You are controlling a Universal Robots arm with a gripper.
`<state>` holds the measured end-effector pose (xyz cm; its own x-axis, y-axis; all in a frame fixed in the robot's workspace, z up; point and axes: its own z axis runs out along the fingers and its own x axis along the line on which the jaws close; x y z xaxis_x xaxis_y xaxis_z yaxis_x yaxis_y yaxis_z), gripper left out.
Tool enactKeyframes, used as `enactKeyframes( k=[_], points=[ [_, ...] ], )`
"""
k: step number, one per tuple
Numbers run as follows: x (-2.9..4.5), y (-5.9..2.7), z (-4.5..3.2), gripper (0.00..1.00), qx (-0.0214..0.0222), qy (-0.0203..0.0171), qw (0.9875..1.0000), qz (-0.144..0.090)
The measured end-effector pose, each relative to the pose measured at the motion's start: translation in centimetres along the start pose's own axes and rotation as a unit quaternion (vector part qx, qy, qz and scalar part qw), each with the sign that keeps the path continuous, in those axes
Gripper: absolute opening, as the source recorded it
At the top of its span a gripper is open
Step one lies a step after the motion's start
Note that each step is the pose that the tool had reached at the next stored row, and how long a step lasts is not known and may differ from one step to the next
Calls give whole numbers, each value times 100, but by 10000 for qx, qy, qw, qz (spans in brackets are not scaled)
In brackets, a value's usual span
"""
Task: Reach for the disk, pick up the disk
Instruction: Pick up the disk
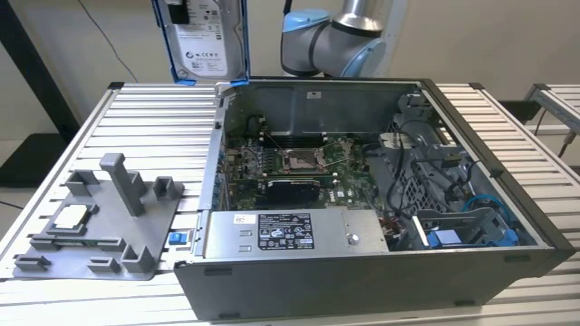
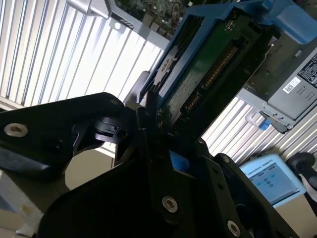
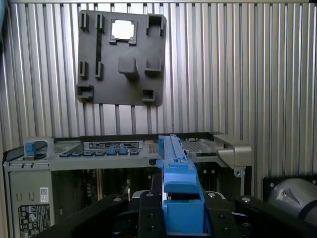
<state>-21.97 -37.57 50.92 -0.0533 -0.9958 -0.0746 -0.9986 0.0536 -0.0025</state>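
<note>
1. The gripper (image 3: pixel 181 210) is closed on the disk (image 1: pixel 210 41), with 1 finger on each side of it.
2. In the exterior view, the disk hangs upright in the air at 11 o'clock from the open case (image 1: pixel 363 285).
3. The grey tray (image 1: pixel 159 227) lies at 9 o'clock from the case.

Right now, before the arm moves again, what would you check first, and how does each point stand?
1. Disk in the gripper: ok; in both wrist views its blue bracket sits between the fingers.
2. Disk clear of the computer case: ok; in the exterior view it hangs above the case's back wall.
3. Disk's pose: ok; upright, with its label facing the exterior view.
4. Grey fixture plate beside the case: ok; it lies flat and carries a small square chip.
5. Firmness of the grip: cannot tell.
</note>
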Motion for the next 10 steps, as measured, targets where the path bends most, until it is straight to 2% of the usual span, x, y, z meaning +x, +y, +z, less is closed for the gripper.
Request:
enactKeyframes(
  k=[10],
  points=[
    [-13,-235,1,0,0,0,10000,0]
  ],
)
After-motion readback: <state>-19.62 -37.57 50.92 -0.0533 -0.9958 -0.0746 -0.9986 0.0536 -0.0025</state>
